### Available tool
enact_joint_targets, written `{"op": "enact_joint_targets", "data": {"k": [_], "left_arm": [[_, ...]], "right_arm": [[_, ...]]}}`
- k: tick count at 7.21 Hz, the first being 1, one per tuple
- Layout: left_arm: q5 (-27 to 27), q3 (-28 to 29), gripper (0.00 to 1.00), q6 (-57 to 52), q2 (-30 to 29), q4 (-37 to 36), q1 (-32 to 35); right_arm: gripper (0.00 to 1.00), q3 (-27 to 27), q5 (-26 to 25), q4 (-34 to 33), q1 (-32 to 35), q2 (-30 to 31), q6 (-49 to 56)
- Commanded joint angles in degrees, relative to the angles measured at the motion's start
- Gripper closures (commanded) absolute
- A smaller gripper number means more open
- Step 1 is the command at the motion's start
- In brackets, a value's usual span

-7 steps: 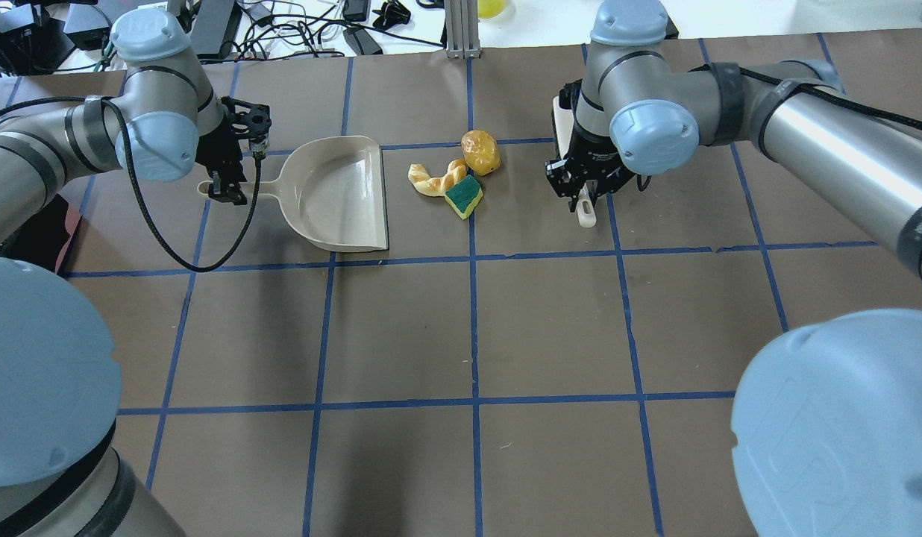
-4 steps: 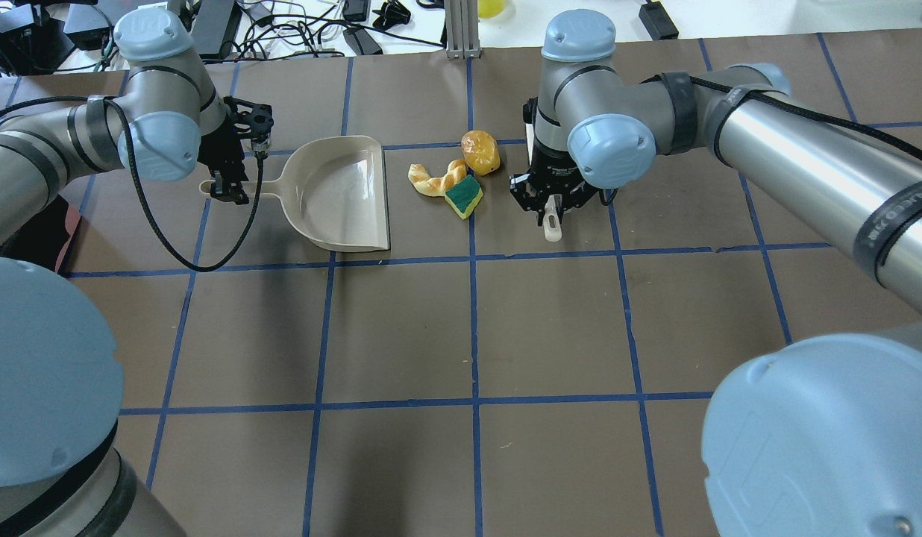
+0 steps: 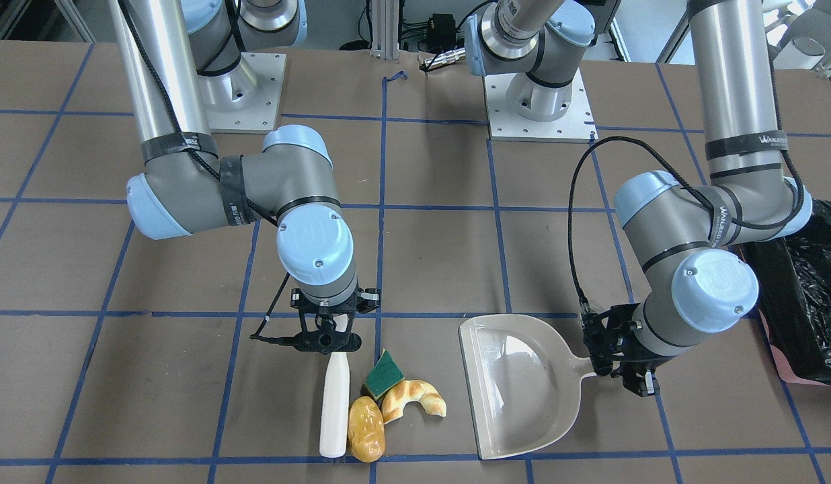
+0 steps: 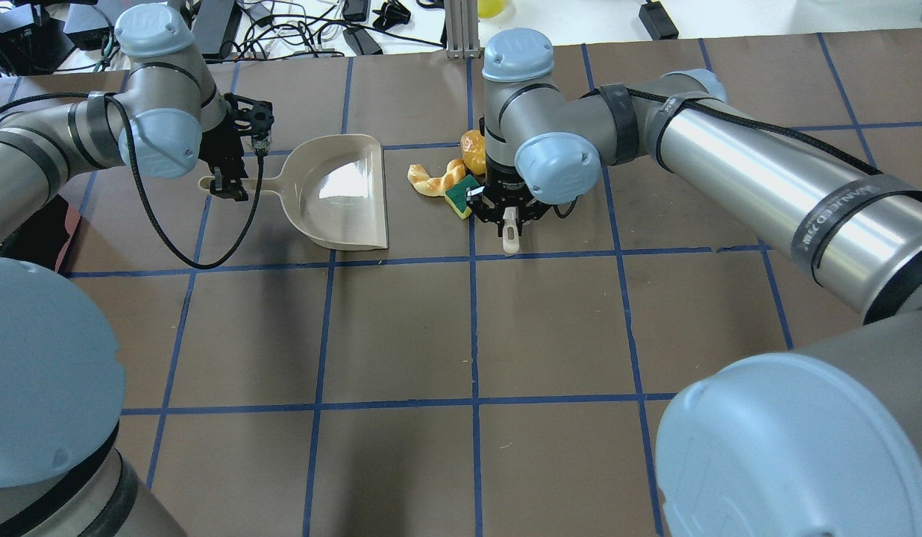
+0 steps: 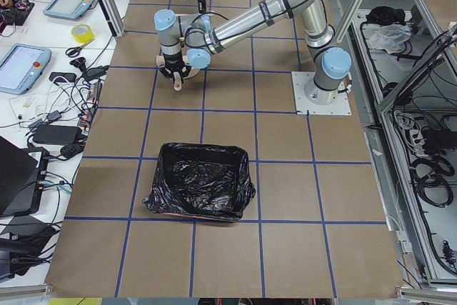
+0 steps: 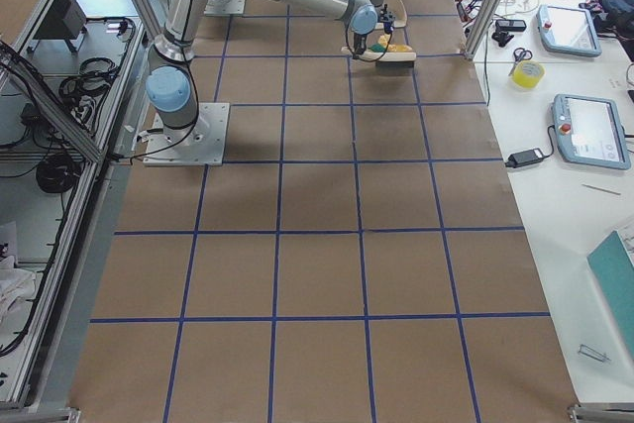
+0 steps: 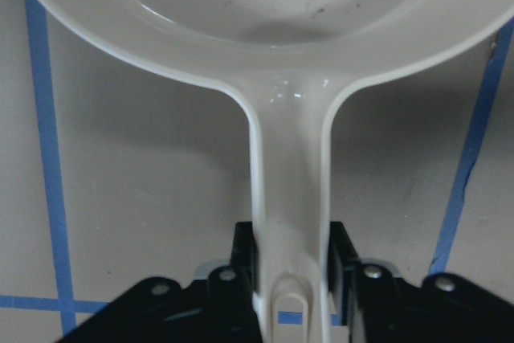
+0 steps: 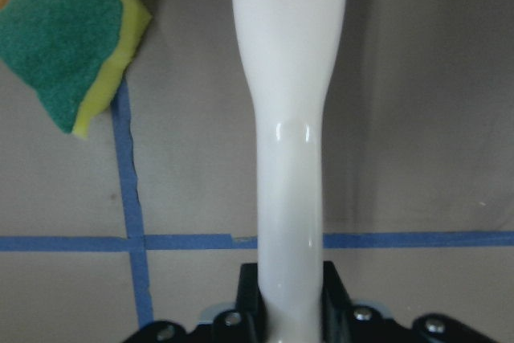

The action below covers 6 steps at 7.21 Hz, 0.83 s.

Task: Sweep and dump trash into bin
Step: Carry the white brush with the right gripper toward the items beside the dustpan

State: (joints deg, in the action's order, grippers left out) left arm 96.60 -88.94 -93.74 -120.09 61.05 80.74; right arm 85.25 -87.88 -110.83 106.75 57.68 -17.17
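The trash lies in one cluster: a green-and-yellow sponge [image 4: 459,196] [image 3: 383,372] [image 8: 68,46], a croissant [image 4: 433,179] [image 3: 413,398] and a potato-like lump [image 4: 471,146] [image 3: 366,420]. My right gripper [image 4: 507,214] [image 3: 326,338] [image 8: 289,303] is shut on a white brush [image 3: 335,410] [image 8: 289,118], which lies right beside the lump and sponge. My left gripper [image 4: 227,184] [image 3: 622,368] [image 7: 289,279] is shut on the handle of the beige dustpan [image 4: 342,195] [image 3: 523,383] [image 7: 289,198], whose mouth faces the trash. The black-lined bin [image 5: 200,189] [image 3: 802,296] stands off to my left.
Cables and power bricks [image 4: 297,30] lie beyond the table's far edge. An aluminium post [image 4: 461,30] stands at the far middle. The two arm bases [image 3: 536,101] are bolted near the robot's side of the table.
My right arm has swept left with the brush, from well right of the trash to right against it, and now hides part of the lump. The left arm and dustpan have stayed put.
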Motion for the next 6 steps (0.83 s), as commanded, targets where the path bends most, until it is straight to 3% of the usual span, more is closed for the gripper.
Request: {"op": "enact_joint_targets", "data": {"k": [1, 3, 6], "left_arm": [[1.4, -0.01, 0.96, 0.05, -0.06, -0.06, 0.47], [1.31, -0.01, 0.96, 0.05, -0.06, -0.06, 0.56], [1.14, 0.08, 0.96, -0.04, -0.06, -0.06, 0.56]], "right_arm": [[1.0, -3.85, 0.07, 0.0, 3.97, -2.82, -4.6], [1.0, -4.82, 1.65, -0.96, 8.36, -3.97, -9.0], [1.0, -11.13, 3.41, -1.41, 15.04, -8.26, -16.81]]}}
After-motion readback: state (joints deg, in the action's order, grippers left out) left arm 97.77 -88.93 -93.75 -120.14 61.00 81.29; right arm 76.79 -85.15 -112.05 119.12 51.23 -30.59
